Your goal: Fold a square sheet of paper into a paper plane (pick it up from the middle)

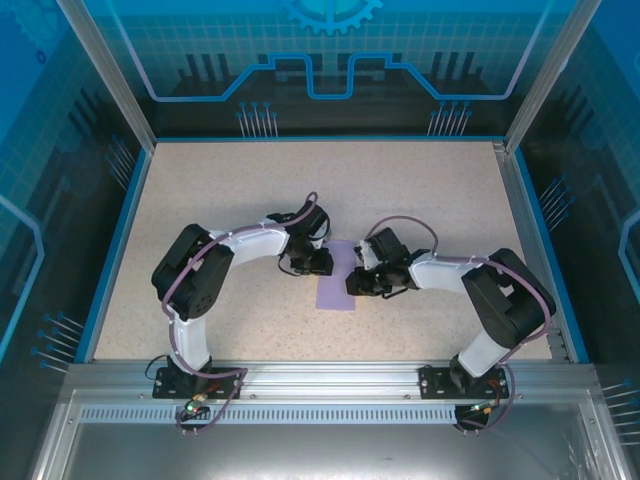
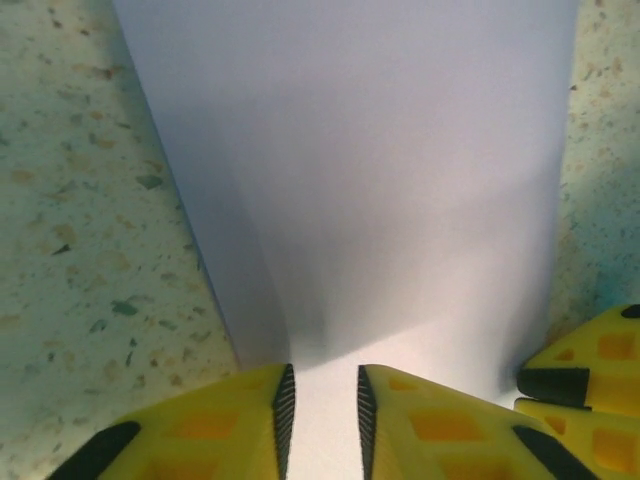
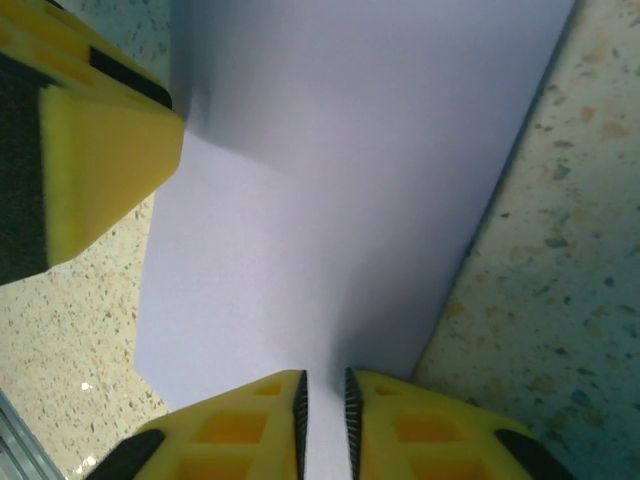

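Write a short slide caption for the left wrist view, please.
Left gripper, jaws narrowly parted, at the near edge of the lavender sheet of paper on the speckled table.

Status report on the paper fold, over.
Left gripper and right gripper low at opposite edges, jaws slightly parted, paper between. Rectangular sheet of paper on table, slightly bowed. Nothing else nearby.

The table (image 1: 200, 190) is sandy with little dark specks and has a blue edge on three sides. A purple rectangular sheet of paper (image 1: 336, 292) lies on it, near the middle.
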`<state>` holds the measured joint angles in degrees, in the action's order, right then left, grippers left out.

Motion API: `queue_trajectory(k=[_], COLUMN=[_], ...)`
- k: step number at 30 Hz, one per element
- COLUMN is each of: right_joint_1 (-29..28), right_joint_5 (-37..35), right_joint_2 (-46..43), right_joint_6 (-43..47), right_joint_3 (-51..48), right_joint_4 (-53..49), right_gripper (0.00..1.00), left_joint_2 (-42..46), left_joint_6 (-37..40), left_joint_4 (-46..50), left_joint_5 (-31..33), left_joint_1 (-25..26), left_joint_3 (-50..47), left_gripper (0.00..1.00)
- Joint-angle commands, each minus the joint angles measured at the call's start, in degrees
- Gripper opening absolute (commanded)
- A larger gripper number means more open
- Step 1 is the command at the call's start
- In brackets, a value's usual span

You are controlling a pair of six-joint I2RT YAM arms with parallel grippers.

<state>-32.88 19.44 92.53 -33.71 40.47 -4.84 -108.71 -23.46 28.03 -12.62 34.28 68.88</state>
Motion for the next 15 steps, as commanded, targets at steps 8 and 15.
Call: queue_trajectory(k=[8,15], right_joint_1=[2.49,2.71], right_joint_5=[1.02,2.13], right_joint_2=[-6.09,-4.57], right_joint_6=[1.62,1.79], right_joint_3=[1.09,0.2], right_joint_4=[-4.11,-4.64], right_gripper=[0.34,0.27], left_joint_2=[10.24,15.65], left_joint_6=[-1.81,-8.4], left_joint_4=[5.8,3.22], left_joint_5=[1.28,0.9], left_joint_1=[-0.09,2.67], left_joint_3=[-1.93,-9.31], left_gripper=[0.52,0.6])
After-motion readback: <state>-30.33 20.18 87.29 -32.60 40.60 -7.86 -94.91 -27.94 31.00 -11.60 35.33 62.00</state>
